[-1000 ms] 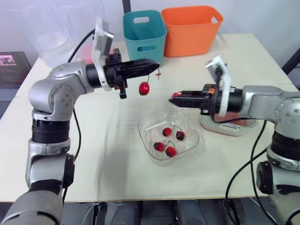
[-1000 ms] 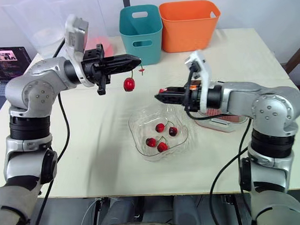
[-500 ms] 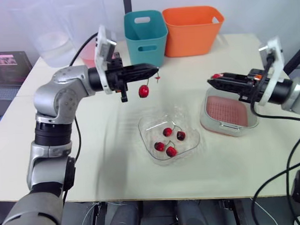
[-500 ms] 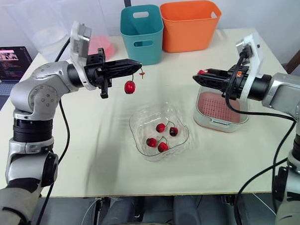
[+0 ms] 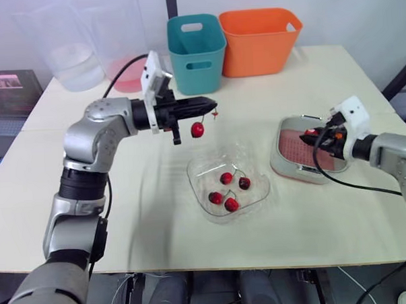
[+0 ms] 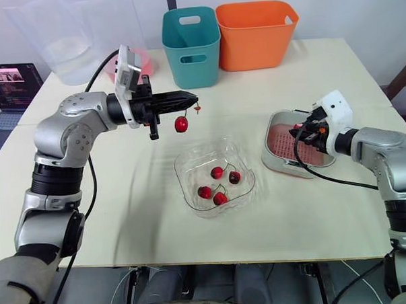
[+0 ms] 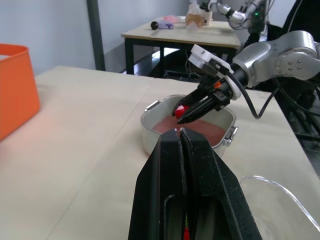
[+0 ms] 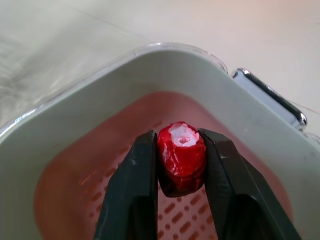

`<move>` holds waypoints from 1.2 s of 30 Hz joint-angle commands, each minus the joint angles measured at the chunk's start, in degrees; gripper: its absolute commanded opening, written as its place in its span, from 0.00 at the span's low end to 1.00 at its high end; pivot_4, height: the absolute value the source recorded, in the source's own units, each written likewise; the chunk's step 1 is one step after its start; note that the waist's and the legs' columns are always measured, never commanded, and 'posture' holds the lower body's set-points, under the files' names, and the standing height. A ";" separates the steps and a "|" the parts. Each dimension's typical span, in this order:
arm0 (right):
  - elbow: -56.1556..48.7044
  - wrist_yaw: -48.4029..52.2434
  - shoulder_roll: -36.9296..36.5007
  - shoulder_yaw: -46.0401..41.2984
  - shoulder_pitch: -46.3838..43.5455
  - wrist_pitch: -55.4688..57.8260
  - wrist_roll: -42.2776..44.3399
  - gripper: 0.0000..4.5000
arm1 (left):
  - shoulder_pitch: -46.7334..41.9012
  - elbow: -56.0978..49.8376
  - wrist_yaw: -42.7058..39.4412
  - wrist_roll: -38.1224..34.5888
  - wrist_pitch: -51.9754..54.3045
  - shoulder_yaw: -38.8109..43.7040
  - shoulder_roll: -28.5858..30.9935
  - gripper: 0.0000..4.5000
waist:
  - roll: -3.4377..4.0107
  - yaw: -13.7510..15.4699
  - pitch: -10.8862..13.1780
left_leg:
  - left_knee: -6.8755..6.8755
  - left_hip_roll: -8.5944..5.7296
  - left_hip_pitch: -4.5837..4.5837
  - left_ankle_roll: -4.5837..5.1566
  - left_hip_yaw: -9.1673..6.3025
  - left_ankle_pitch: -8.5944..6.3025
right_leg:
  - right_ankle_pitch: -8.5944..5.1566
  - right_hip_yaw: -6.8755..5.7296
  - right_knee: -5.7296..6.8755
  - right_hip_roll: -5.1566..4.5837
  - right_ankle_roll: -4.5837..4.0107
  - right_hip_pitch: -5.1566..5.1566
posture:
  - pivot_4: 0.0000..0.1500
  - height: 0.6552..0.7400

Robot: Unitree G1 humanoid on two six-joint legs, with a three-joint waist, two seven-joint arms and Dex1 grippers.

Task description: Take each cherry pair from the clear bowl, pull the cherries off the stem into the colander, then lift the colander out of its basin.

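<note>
Right gripper (image 6: pixel 300 129) clamps a plucked red cherry (image 8: pixel 181 157) over the pink slotted colander (image 8: pixel 65 210) for release; left gripper (image 5: pixel 211 106) pinches the second, stem-hung red cherry (image 5: pixel 197 129).

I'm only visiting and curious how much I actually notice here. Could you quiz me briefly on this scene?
1. True or false: the right gripper holds a cherry over the colander.
2. How many cherries lie in the bowl?
3. What hangs from the left gripper? A) a cherry on its stem B) a bare stem C) nothing

Key: 1 true; 2 four; 3 A.
</note>
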 commanded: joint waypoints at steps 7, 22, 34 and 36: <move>-2.11 2.47 -0.83 -5.10 -2.78 2.26 2.29 0.99 | 0.14 -0.89 0.34 -0.33 -1.19 1.82 0.67 0.00 | 0.00 0.10 0.00 | 0.01 0.00 0.00 0.00 -0.02 0.00 | 0.00 -0.01 -0.02 0.00 0.00 0.03 | 1.00 1.00; -19.84 -5.13 14.61 -12.60 -12.37 26.96 38.94 0.99 | -4.83 -1.84 1.01 -11.83 8.23 9.08 -0.04 0.00 | -0.01 -0.13 0.00 | 0.04 0.13 0.00 0.01 -0.11 0.00 | 0.00 -0.06 -0.01 0.00 0.00 0.06 | 1.00 1.00; -22.46 -19.56 29.71 -3.44 -13.60 25.48 45.65 0.99 | -3.87 -5.48 2.44 -13.56 9.58 8.34 -0.66 0.00 | 0.01 -0.36 -0.01 | 0.03 0.07 0.00 -0.01 -0.18 0.00 | 0.00 -0.03 0.05 -0.02 0.00 0.00 | 1.00 1.00; -22.12 -20.38 31.51 -1.56 -13.95 23.98 43.94 0.99 | -3.53 -5.87 2.57 -13.74 9.61 8.10 -0.74 0.00 | 0.02 -0.49 -0.01 | 0.01 0.07 0.00 -0.01 -0.18 0.00 | 0.00 0.01 0.10 0.00 0.00 -0.06 | 1.00 1.00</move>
